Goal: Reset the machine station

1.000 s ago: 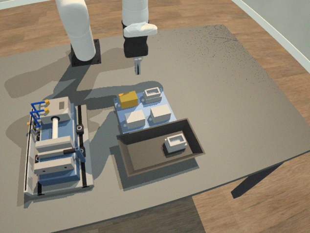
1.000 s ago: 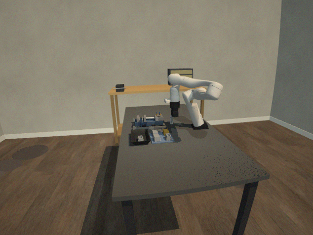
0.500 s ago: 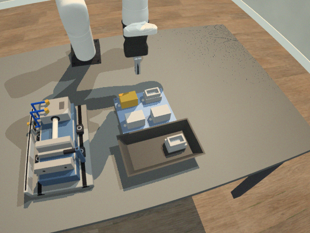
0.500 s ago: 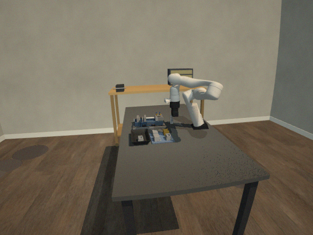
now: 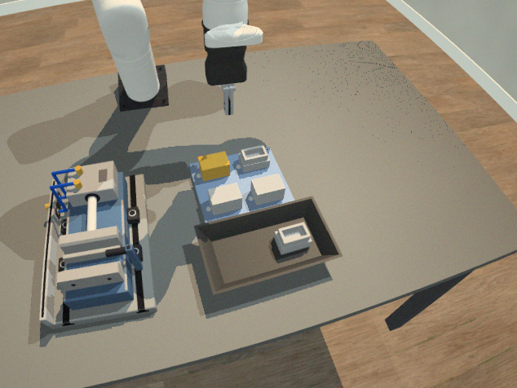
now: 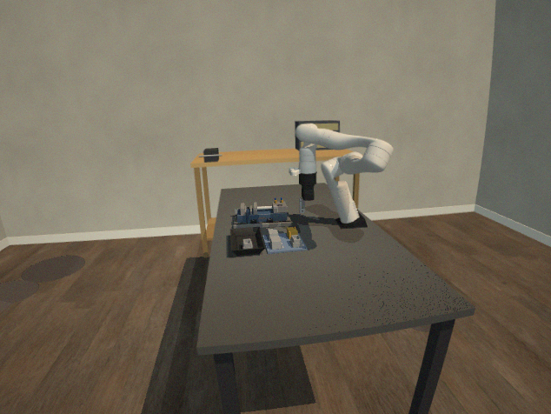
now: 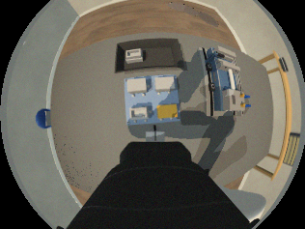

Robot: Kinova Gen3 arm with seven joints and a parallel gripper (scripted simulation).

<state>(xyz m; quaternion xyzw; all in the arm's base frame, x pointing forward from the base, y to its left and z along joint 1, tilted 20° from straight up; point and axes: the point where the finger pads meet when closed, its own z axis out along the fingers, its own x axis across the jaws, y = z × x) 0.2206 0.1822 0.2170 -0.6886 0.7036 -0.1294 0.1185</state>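
Gripper point(image 5: 228, 112) point(image 6: 302, 210) point(image 7: 154, 129) hangs above the table behind the infeed plate point(image 5: 238, 178) point(image 6: 288, 249) point(image 7: 151, 100), its fingers pressed together on nothing. We judge that sorting is the step in hand, with no carry under way.

One finished part point(image 5: 294, 246) point(image 6: 247, 246) point(image 7: 134, 59) sits pocket up in the outfeed tray point(image 5: 244, 261) point(image 6: 236, 243) point(image 7: 164, 58). Another pocketed part point(image 5: 255, 165) point(image 6: 295, 243) point(image 7: 140, 116) stands on the infeed plate, where it doesn't belong, beside the brass blank point(image 5: 214, 169) point(image 6: 292, 232) point(image 7: 167, 112). Two gray blanks, one nearer the vise point(image 5: 225, 200) point(image 6: 272, 232) point(image 7: 165, 84) and one farther off point(image 5: 268, 191) point(image 6: 276, 243) point(image 7: 136, 86), share that plate.

We can't make out a blank in the vise point(image 5: 98, 295) point(image 6: 267, 217) point(image 7: 222, 96). Next we'd open the fingers, come straight down over the misplaced part and take it to the tray, beside the other. After that, one gray blank needs seating against the fixed jaw point(image 5: 90, 275) and work stop point(image 5: 113, 252); the brass can stay put.
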